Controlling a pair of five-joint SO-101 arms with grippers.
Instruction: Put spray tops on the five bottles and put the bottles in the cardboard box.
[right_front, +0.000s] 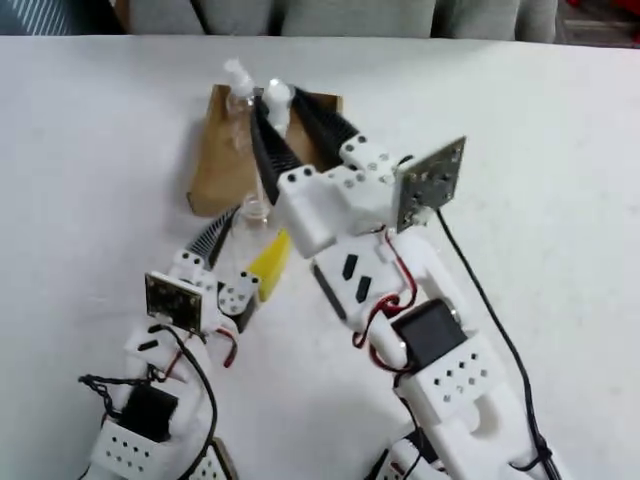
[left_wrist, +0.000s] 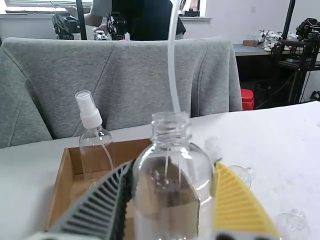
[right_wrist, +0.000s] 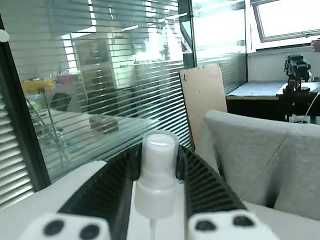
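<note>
My left gripper (left_wrist: 173, 172) is shut on a clear open-necked bottle (left_wrist: 170, 195), held upright between its dark finger and yellow finger (left_wrist: 240, 205), just in front of the cardboard box (right_front: 215, 165). Above it, my right gripper (right_wrist: 159, 152) is shut on a white spray top (right_wrist: 156, 175). The top's thin tube (left_wrist: 172, 60) hangs down through the bottle's neck, with the cap well above the neck. In the high view the right gripper (right_front: 278, 100) holds the spray top (right_front: 276, 93) over the box. Another bottle with a spray top (left_wrist: 92, 145) stands inside the box.
Two clear bottles (left_wrist: 245, 174) (left_wrist: 292, 220) without tops lie on the white table beside the held bottle. A grey padded chair back (left_wrist: 125, 80) runs along the table's far edge. Both arms crowd the table's middle near the box.
</note>
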